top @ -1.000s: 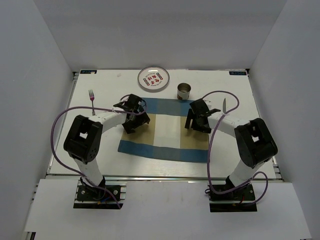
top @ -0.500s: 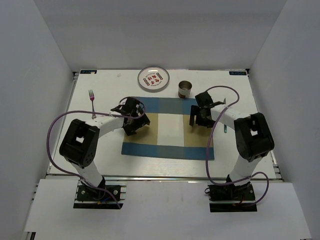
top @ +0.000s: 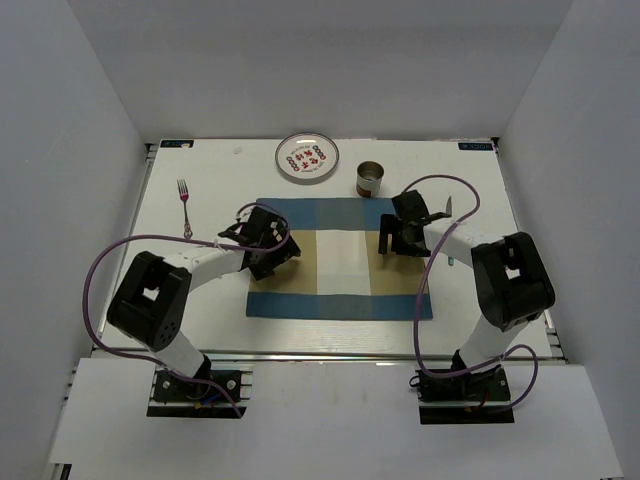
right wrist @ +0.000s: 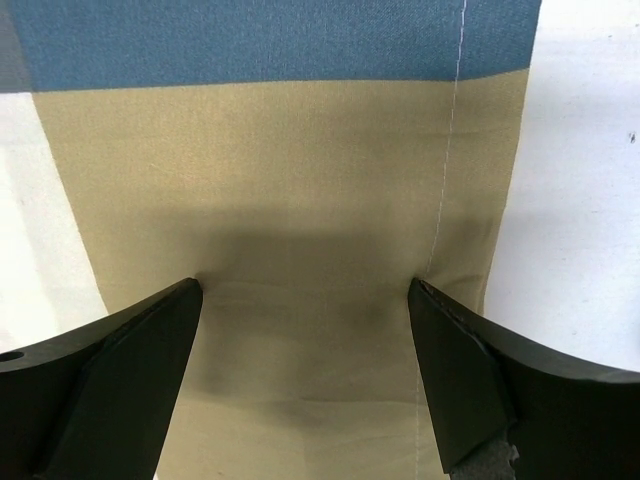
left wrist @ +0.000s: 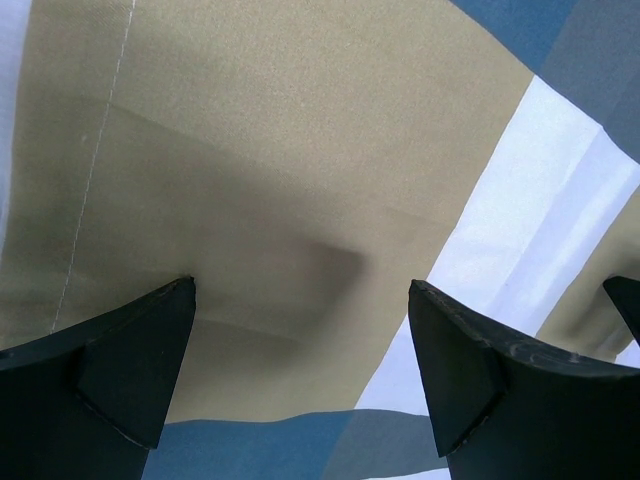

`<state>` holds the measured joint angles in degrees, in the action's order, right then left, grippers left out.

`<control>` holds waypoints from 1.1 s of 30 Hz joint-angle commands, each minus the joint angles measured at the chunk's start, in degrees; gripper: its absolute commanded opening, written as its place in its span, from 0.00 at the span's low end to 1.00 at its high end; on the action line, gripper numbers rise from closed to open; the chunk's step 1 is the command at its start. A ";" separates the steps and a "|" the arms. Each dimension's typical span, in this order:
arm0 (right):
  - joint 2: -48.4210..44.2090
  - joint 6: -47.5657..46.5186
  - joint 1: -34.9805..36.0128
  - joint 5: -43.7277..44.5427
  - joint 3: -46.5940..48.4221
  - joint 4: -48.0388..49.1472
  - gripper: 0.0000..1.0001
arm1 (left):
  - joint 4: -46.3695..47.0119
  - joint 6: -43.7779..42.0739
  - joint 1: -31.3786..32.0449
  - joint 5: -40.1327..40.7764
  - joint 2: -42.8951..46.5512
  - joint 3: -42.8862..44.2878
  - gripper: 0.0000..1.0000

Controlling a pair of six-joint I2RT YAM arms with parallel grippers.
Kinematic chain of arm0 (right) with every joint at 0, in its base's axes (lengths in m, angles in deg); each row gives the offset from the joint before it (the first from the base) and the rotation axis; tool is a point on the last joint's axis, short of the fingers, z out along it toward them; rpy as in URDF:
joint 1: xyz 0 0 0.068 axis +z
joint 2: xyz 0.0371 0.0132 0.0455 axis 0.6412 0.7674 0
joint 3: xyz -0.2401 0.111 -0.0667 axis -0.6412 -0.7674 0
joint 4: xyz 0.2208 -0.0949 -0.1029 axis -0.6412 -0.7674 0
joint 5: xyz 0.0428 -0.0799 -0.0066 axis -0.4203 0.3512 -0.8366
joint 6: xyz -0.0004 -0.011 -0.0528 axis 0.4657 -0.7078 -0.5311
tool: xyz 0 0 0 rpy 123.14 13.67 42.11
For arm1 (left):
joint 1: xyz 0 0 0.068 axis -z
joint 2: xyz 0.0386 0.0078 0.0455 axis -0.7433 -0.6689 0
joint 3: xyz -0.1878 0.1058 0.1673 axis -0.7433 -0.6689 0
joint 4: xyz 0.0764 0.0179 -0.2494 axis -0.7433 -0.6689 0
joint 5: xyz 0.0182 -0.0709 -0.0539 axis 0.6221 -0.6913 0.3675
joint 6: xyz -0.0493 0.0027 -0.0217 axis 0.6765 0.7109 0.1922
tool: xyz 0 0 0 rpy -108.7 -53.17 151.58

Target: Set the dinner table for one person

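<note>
On the table (top: pixel 200 300), placemat (top: pixel 340 262) now square at frame centre; skewed 1 s ago. Both released, fingers spread: left hand (top: pixel 270 246), right hand (top: pixel 402 234).

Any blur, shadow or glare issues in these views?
Left wrist: soft-edged shadow on the placemat under the open left claw. Right wrist: stitching sharp, broad shadow band under the right claw. Top external: even light, no glare on the dinner table.

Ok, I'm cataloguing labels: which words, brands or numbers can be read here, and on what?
No text is readable.
Left corner sticker on the table: blue, too small to read.
Right corner sticker: likewise too small.
Plate: pattern only, no letters.
Can: no legible label.
</note>
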<state>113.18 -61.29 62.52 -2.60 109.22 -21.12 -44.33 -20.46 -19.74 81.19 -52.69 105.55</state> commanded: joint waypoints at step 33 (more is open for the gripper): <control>-4.06 12.67 6.37 1.10 -8.94 -1.35 0.89 | -9.36 -0.29 -0.06 4.62 0.69 -0.85 0.98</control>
<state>108.21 -51.06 68.48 0.22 103.12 -17.23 -53.31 -20.15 -19.42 83.70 -50.27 105.09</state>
